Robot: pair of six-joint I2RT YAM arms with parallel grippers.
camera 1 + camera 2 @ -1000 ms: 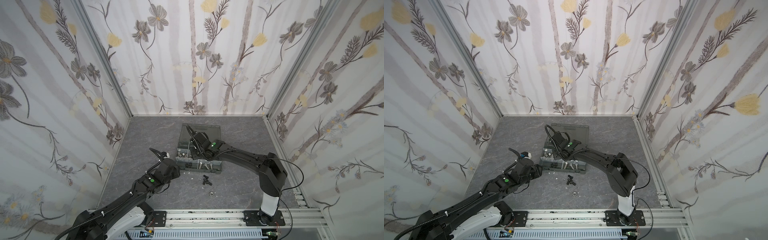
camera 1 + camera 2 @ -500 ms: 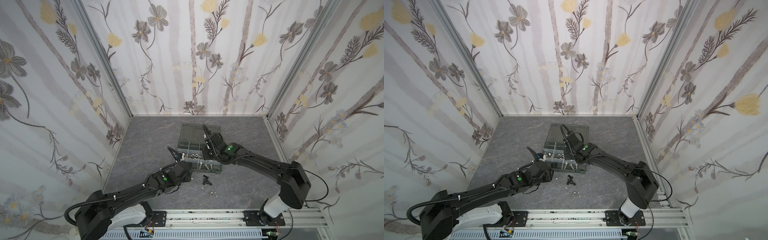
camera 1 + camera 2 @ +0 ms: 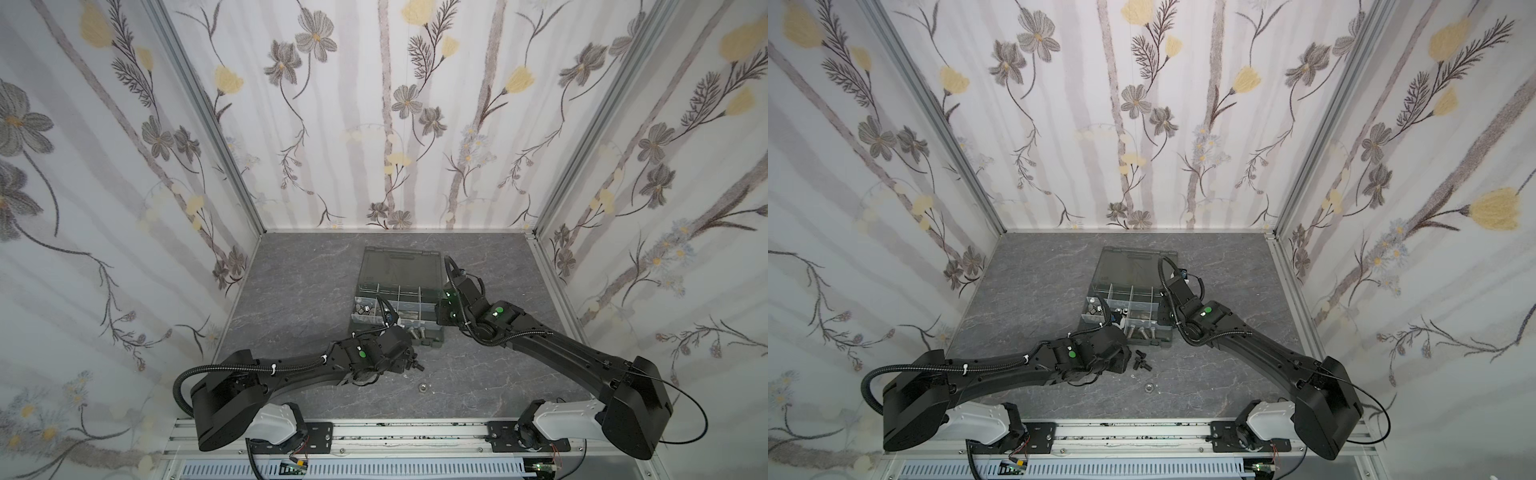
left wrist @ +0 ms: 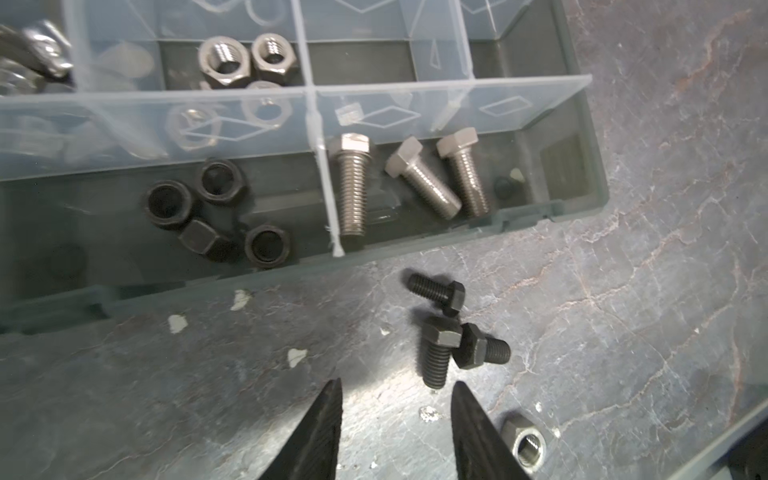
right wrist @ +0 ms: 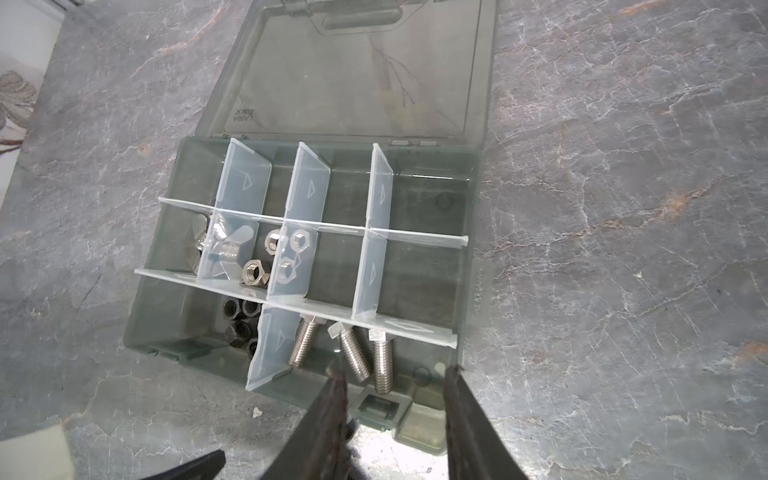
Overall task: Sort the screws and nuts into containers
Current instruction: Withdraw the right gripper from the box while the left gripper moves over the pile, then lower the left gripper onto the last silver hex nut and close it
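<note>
Left arm, change: over the last second it has stretched out low and forward, and the left gripper (image 4: 395, 384) now sits just short of 3 black screws (image 4: 436, 353) loose on the table (image 4: 623, 291)
Right arm, change: it has swung off the middle of the case (image 5: 467, 291) to the case's right end in both top views
Left arm, pose: links lying almost flat over the table, wrist aimed at the case front
Left gripper: jaws partly apart, nothing between them
Right arm, pose: forearm slanting in from the right, right gripper (image 5: 395, 370) above the case's front edge
Right gripper: jaws partly apart, empty
Screws: 3 silver screws (image 5: 357, 353) lie in a front compartment
Nuts: 4 black nuts (image 4: 208, 212) in the compartment next door, silver nuts (image 4: 245, 58) and wing nuts (image 5: 220, 245) in the row behind, 1 silver nut (image 4: 525, 444) loose just beside a left fingertip
</note>
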